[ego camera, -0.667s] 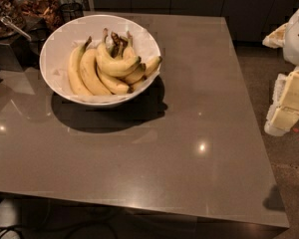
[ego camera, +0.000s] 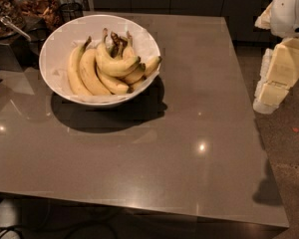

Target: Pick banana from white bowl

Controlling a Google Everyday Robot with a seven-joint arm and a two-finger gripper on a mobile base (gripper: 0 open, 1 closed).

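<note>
Camera view | banana (ego camera: 114,63) lies on top of the bunch in white bowl (ego camera: 54,51), far left on bench (ego camera: 189,133) | claw (ego camera: 271,91) beyond bench's right edge, well apart from bowl | claw state: cannot tell

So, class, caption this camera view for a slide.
Curved yellow bananas fill wide white bowl on grey table; gripper hovers far right.

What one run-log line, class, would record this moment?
pincer: beyond right edge of table, apart from white bowl | bananas: bunched in that bowl, far-left corner | pick: not yet done
</note>
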